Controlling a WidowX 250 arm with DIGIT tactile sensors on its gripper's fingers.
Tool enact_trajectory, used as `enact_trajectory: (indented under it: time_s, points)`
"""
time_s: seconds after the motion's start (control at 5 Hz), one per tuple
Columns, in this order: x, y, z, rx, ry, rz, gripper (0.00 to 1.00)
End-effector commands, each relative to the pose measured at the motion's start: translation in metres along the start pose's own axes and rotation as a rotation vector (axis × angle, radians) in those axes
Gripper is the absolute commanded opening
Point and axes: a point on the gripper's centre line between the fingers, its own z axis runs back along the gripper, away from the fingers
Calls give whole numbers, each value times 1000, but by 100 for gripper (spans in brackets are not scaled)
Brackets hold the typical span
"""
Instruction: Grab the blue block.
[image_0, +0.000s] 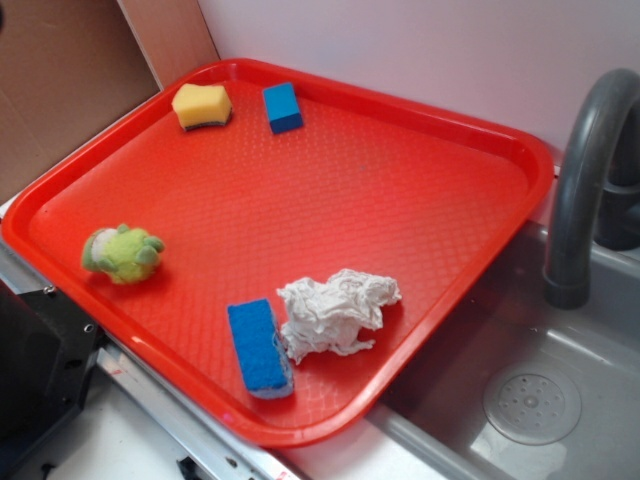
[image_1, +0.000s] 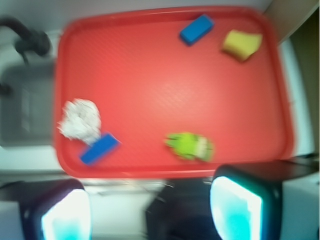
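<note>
The gripper (image_1: 150, 212) has started its reach. In the wrist view its two fingers (image_1: 235, 210) frame the bottom edge, spread wide with nothing between them, hovering off the near edge of the red tray (image_0: 500, 135). This looks like the approach step, with the grab itself not yet begun. The next move calls for travelling across the whole tray to its far edge, then lowering with the jaws open around the blue block's narrow sides.

Everything sits inside the red tray; going left to right in the exterior view:

- A green plush toy (image_0: 122, 253) lies near the tray's left rim.
- A yellow sponge (image_0: 202, 105) rests in the tray's far corner.
- The blue block (image_0: 283, 107), the target, stands just beside the yellow sponge, on its right, close to the tray's far rim but apart from it.
- A longer blue sponge (image_0: 260, 348) lies by the tray's near rim.
- A crumpled white paper towel (image_0: 335, 312) touches or nearly touches that blue sponge.

Beyond the tray's right side is a grey sink (image_0: 530, 400) with a dark faucet (image_0: 585, 180); the basin holds nothing visible.
</note>
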Motion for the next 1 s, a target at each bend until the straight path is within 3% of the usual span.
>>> enact_trajectory:
  time_s: [0.0, 0.2, 0.4, 0.6, 0.8]
  points:
    - [56, 10, -45, 96, -158, 370, 100]
    - [83, 17, -71, 151, -177, 398, 100]
    - [118, 31, -97, 218, -295, 499, 100]
    - [137, 43, -114, 228, -347, 591, 100]
    - [157, 47, -143, 160, -335, 613, 100]
